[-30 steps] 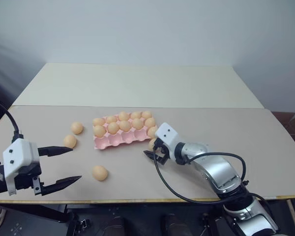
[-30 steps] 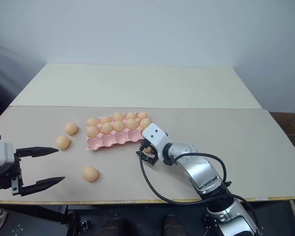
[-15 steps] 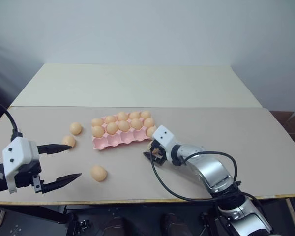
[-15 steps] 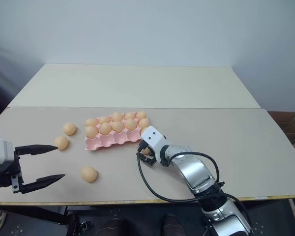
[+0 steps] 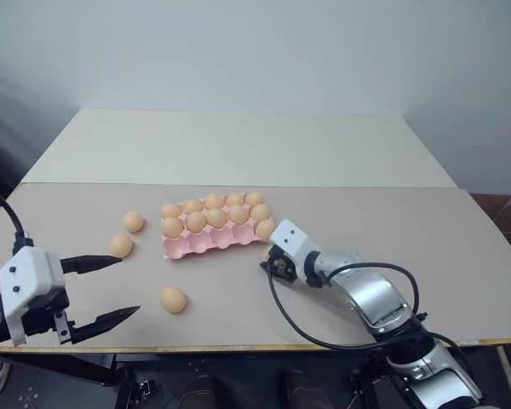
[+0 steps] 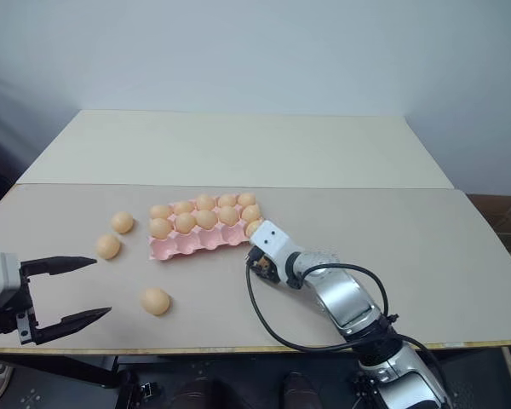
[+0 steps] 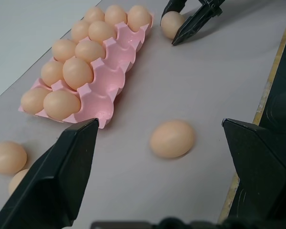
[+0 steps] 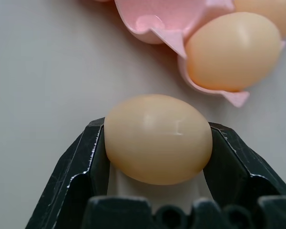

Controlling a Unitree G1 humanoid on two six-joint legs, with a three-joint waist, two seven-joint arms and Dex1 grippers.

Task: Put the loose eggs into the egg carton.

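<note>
Egg [image 8: 158,138] pinched in right gripper [image 5: 272,266] beside pink egg carton [image 5: 206,242].
Held between both black fingers [image 8: 81,164] just off carton's near right corner, jaws pressed against its sides. Carton lay mid-bench [image 5: 460,247], two far rows filled with eggs, near row of cups bare except right-end one. Three loose eggs rested on bench to carton's left: two [image 5: 133,221] [image 5: 121,245] near its left end, one [image 5: 173,299] nearer front edge. Left gripper [image 5: 102,290] hovered at bench's left front, jaws spread wide, nothing between them.

Silver right arm [image 5: 375,298], black cable, white wrist blocks, black pincers.
</note>
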